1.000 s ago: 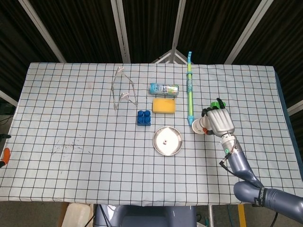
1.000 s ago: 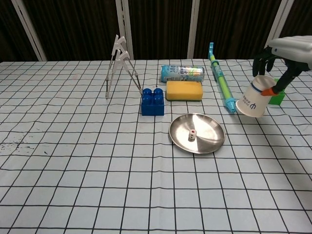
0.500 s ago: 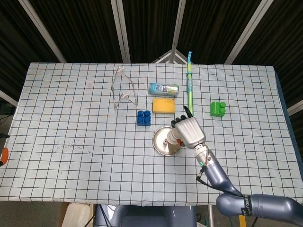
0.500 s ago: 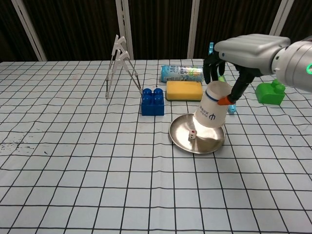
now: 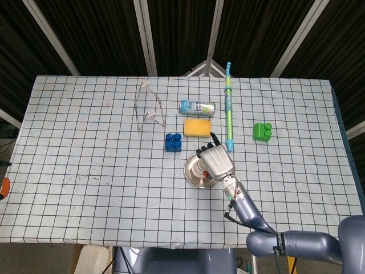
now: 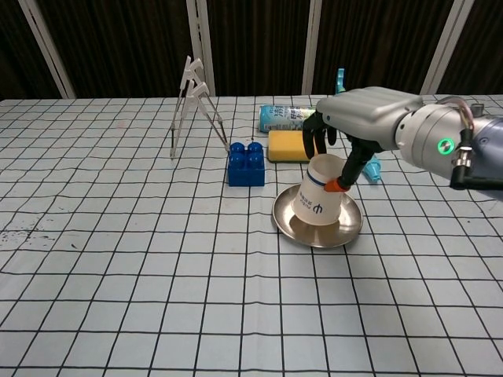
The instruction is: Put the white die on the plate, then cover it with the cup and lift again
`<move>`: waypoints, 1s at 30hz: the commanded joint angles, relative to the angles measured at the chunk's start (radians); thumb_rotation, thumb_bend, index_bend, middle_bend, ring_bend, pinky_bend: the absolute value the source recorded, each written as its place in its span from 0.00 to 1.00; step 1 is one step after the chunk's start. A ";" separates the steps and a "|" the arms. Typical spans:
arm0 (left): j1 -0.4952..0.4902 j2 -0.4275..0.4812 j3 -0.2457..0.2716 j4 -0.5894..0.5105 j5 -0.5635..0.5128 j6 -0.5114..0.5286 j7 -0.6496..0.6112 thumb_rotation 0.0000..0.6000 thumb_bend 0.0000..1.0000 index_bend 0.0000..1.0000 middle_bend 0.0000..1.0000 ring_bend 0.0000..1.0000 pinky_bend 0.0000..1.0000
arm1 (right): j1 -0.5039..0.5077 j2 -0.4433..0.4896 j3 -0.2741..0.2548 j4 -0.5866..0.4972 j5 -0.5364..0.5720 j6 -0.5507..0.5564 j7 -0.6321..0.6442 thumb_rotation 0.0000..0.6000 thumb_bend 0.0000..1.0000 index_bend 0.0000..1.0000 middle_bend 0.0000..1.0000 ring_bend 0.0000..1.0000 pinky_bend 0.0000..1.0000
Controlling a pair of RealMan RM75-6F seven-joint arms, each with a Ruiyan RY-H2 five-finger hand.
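Cup (image 6: 318,200), inverted and tilted, is just above the plate (image 6: 354,225), gripped by the right hand (image 6: 357,126).

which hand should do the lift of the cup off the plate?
Right. The right hand already grips the cup, which is mouth-down and slightly tilted just above the plate. The left hand shows only at the left edge of the head view.
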 commanded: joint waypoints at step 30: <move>-0.003 -0.004 0.000 -0.001 -0.003 -0.003 0.012 1.00 0.70 0.32 0.00 0.00 0.12 | -0.004 -0.036 -0.039 0.103 -0.027 -0.054 0.094 1.00 0.40 0.47 0.55 0.34 0.00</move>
